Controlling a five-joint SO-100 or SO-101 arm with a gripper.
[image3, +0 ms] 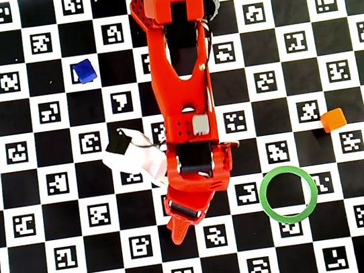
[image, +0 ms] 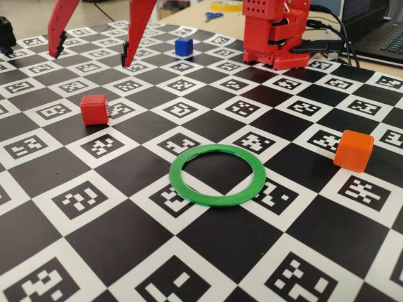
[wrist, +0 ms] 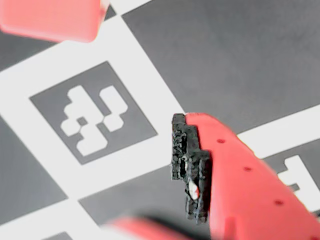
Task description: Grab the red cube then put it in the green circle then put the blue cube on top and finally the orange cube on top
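The red cube (image: pixel 94 108) sits on the board's left side; in the wrist view it is a blurred red block (wrist: pixel 50 20) at the top left edge. The arm hides it in the overhead view. My gripper (image: pixel 94 58) hangs open above and behind it, fingers spread wide with nothing between them. One black-padded finger (wrist: pixel 192 165) shows in the wrist view. The green circle (image: pixel 217 175) lies flat and empty near the front, seen as a ring (image3: pixel 287 194) from overhead. The blue cube (image: pixel 184 46) stands far back, and the orange cube (image: pixel 353 150) is on the right.
The arm's red base (image: pixel 271 31) stands at the back of the marker-patterned checkerboard (image: pixel 126 251). A laptop (image: pixel 378 31) and cables lie behind it on the right, scissors (image: pixel 213 16) further back. The white wrist camera (image3: pixel 134 160) juts out to the left in the overhead view.
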